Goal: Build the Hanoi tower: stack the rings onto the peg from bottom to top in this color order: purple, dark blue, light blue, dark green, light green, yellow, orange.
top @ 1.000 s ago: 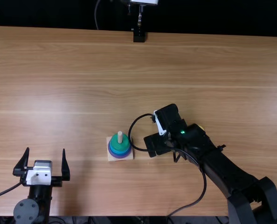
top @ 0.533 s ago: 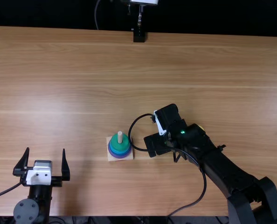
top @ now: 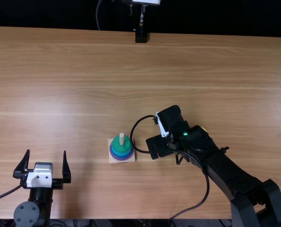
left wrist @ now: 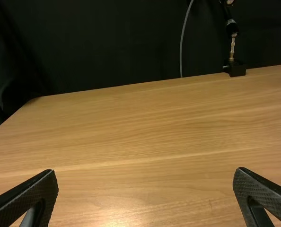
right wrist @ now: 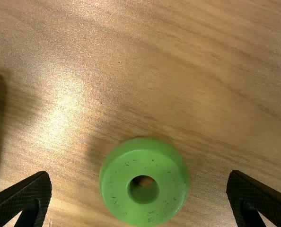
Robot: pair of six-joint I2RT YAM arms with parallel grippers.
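Right gripper [top: 171, 134] spread wide — light green ring [right wrist: 144, 164] flat on the table [right wrist: 202, 94] between its fingers; touching neither.

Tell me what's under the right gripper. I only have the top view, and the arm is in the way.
Observer: A light green ring, lying flat on the table with its hole facing up.

Operator: Are the fingers on it yet?

Observer: No. The right gripper is open, one finger to each side of the ring, with bare wood showing between the ring and each finger.

Operator: Hole blocked by anything?

Observer: Doesn't look like it; a patch of wood shows through it.
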